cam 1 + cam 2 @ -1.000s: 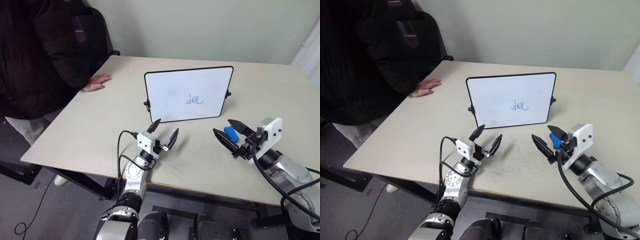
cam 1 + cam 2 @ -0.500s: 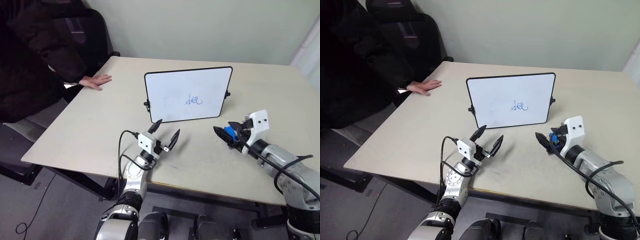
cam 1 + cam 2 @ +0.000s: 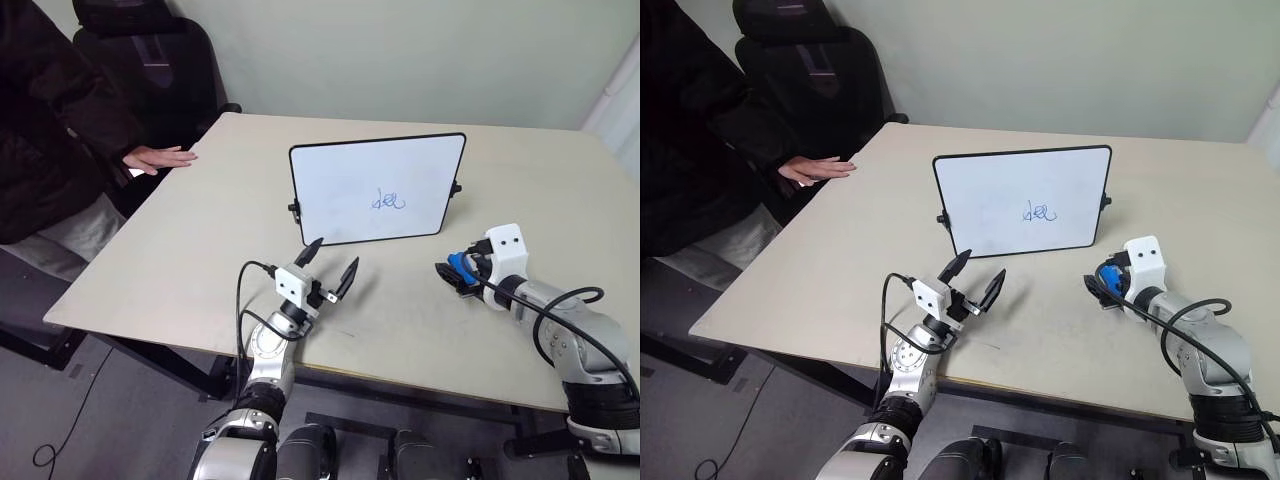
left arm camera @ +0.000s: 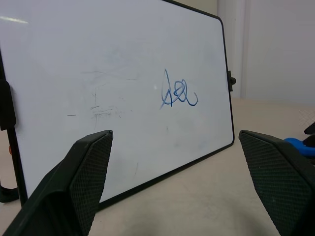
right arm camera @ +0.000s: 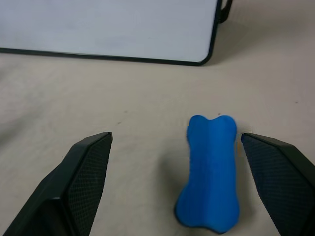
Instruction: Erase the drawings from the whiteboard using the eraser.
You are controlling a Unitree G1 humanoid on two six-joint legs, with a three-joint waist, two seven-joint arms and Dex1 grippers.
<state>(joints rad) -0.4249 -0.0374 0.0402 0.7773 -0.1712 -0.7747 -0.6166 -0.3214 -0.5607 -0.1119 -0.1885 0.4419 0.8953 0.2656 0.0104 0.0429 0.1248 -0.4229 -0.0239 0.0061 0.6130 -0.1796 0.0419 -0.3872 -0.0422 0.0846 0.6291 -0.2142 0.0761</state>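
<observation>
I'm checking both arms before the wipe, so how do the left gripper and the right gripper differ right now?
The left gripper points up at the whiteboard; the right gripper angles down at the table. The left gripper's fingers bracket nothing; the right gripper's bracket the eraser lying between them. Both are open.

Head stereo pair looks down and forward over table [image 3: 200, 220]; whiteboard [image 3: 378, 188] at 12 o'clock. Wrist views sit low and close, both sharing whiteboard and eraser [image 5: 210, 169].

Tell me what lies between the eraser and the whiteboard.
Nothing: in the right wrist view, only bare table separates the eraser from the whiteboard.
</observation>
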